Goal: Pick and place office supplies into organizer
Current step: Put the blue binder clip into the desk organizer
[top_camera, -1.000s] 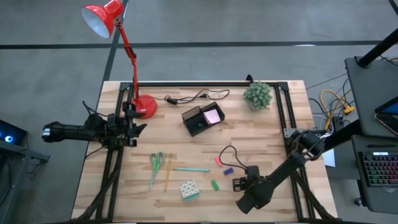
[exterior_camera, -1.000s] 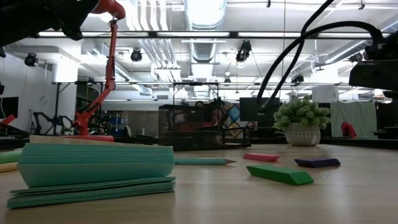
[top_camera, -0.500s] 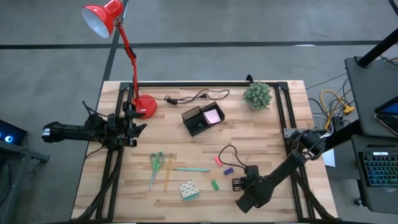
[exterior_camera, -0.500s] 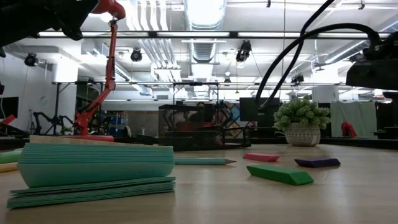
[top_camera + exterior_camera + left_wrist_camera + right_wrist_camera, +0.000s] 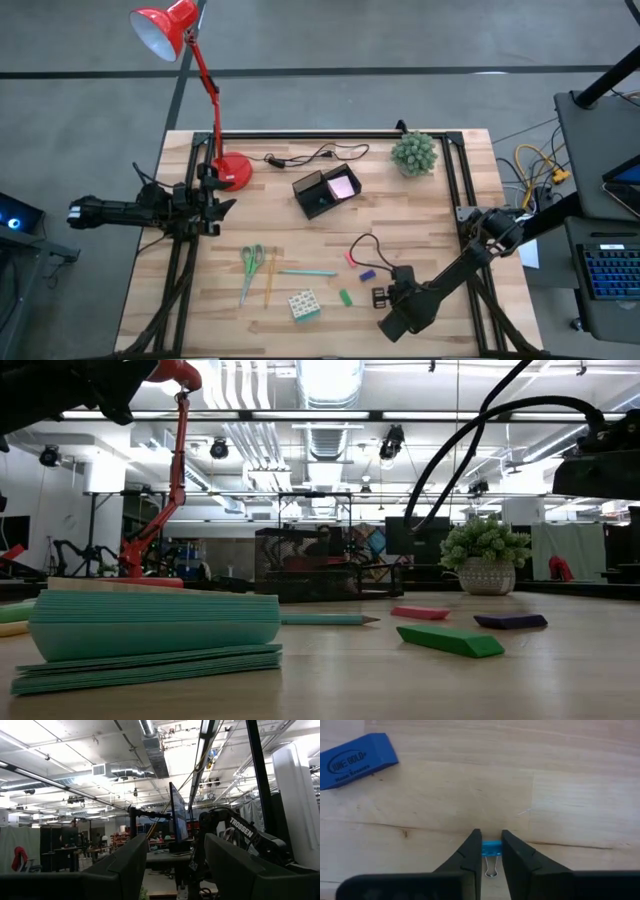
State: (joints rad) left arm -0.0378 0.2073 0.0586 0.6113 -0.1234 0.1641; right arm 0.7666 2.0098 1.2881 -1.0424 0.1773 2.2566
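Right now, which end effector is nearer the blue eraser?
The right end effector: it sits just beside the blue eraser, closed on a small blue binder clip. The left end effector waits far across the table near the lamp base.

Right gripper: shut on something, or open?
Shut on the blue binder clip: the right gripper has both fingers against its sides, down at the table.

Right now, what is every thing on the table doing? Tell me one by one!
right gripper: shut on the blue binder clip, low at the table.
left gripper: open, holding nothing, high above the table's left side.
black organizer: pink sticky notes inside one compartment.
blue eraser: flat, loose.
scissors: flat on the table.
red lamp: upright.
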